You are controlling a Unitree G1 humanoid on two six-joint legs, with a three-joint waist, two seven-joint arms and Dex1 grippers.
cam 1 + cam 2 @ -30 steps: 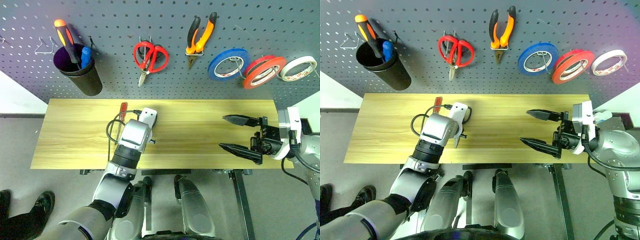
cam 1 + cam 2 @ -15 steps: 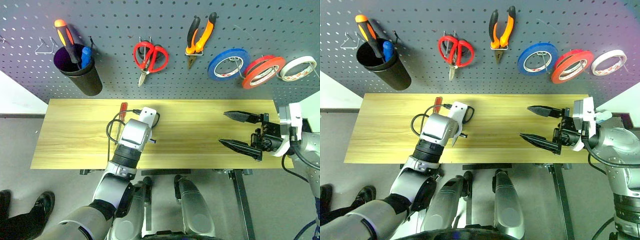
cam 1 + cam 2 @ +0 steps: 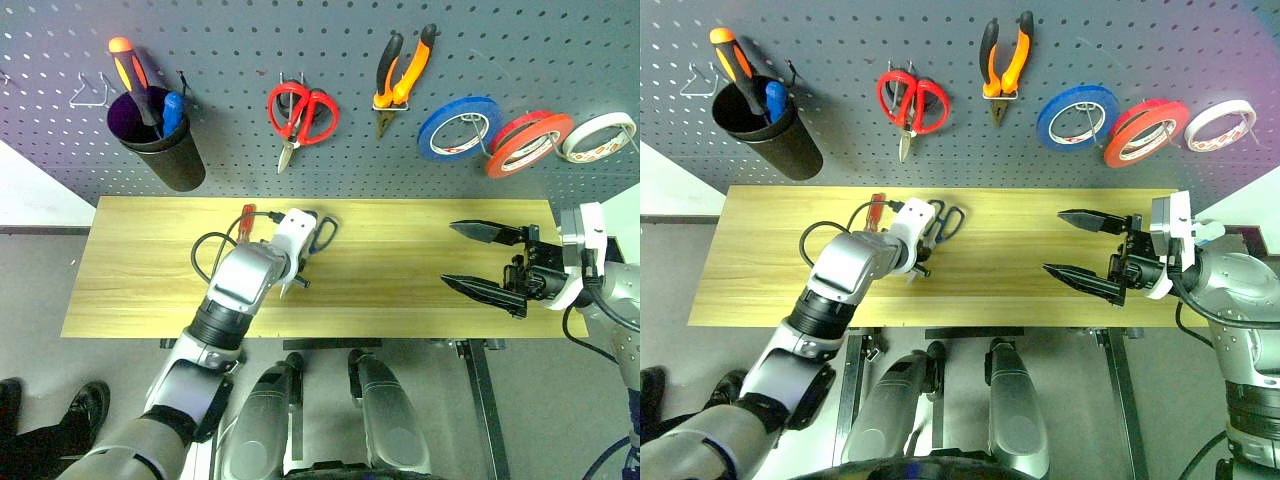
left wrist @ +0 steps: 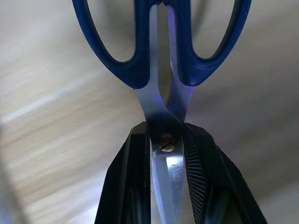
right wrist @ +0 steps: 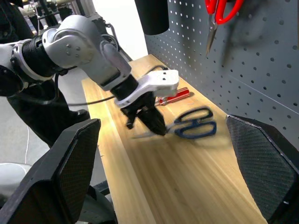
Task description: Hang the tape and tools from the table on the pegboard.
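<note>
1. Left gripper (image 4: 166,154) clamped on scissors (image 5: 194,125) at the pivot, handles toward pegboard (image 3: 330,160), low over table (image 3: 400,280).
2. Right gripper (image 3: 480,262) spread wide, holding nothing, well right of scissors.
3. Screwdriver (image 3: 245,216) lying just left of scissors.
4. Risk: narrow blade grip, so possible swivelling or slipping during lift; handle loops missing a hook.

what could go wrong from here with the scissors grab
The left gripper pinches the dark-handled scissors at the pivot and blades, not the handles, so they may swivel or slip on lifting. The red-handled screwdriver lies close beside them on the table and might get knocked. The handle loops point away from the fingers, so threading a pegboard hook may be awkward.
</note>
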